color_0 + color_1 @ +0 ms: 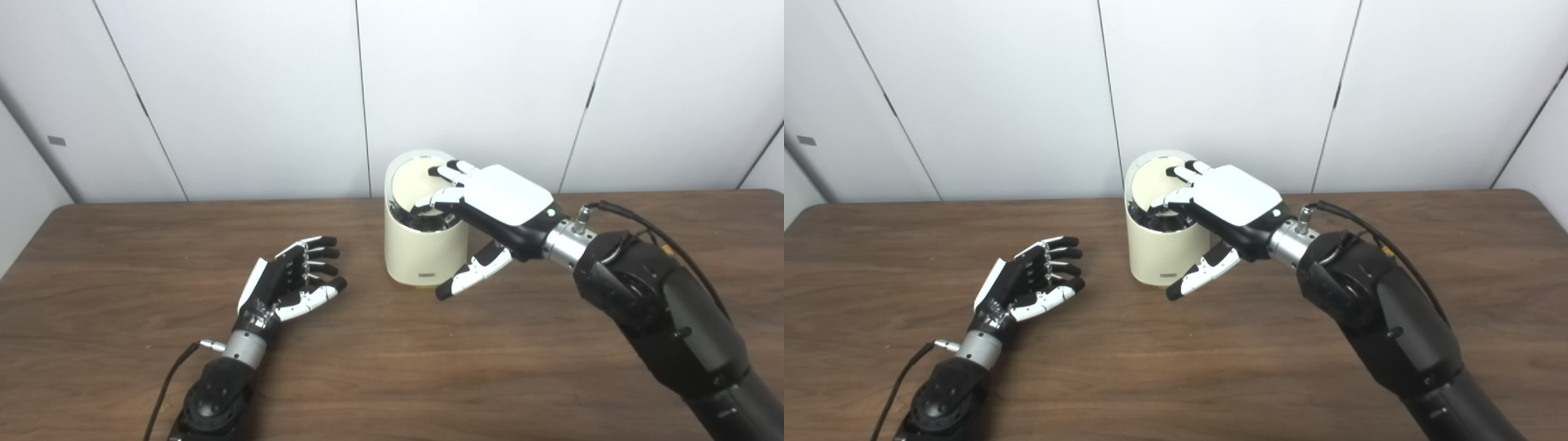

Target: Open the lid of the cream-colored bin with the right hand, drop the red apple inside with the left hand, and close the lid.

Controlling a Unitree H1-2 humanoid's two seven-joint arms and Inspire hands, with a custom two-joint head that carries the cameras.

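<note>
Apple not visible anywhere; bin interior hidden under the lid, contents can't be made out. Cream bin (pixel 422 257) at desk (pixel 380 367) centre-back, lid (pixel 415 179) down, closed. Right hand (pixel 484 211) over the rim, fingers (pixel 450 174) against lid, gripping nothing. Left hand (pixel 291 278) empty, fingers spread, left of bin, apart.
</note>
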